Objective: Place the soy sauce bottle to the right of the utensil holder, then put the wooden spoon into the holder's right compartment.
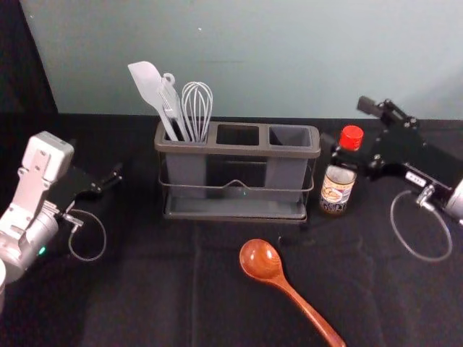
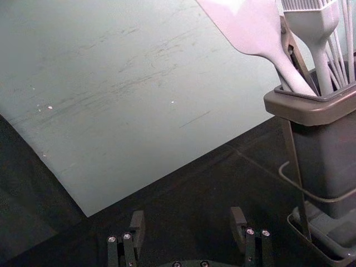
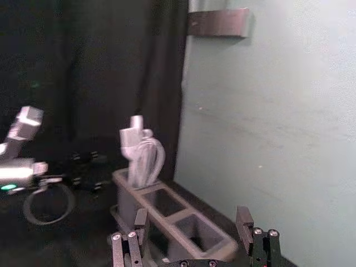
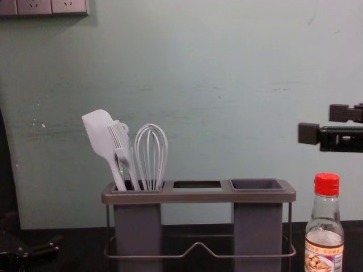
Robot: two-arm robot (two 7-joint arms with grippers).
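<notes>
The soy sauce bottle (image 1: 338, 189), red-capped, stands upright just right of the utensil holder (image 1: 237, 150); the chest view shows the bottle (image 4: 324, 238) beside the holder (image 4: 198, 196). In front of the holder, the wooden spoon (image 1: 262, 260) lies on the cloth, bowl toward the holder. The holder's right compartment (image 4: 258, 185) is empty. My right gripper (image 1: 350, 126) is raised over the bottle's area, apart from the cap; in its wrist view the right gripper (image 3: 193, 221) is open and empty. Left of the holder is my left gripper (image 1: 112, 177), open and empty in its wrist view (image 2: 187, 223).
A grey-white spatula (image 1: 148, 85), a brush (image 1: 171, 101) and a whisk (image 1: 197, 108) stand in the holder's left compartment. Behind the black cloth-covered table (image 1: 159, 289) rises a pale wall (image 1: 289, 58). A dark curtain (image 3: 83, 83) hangs at the left side.
</notes>
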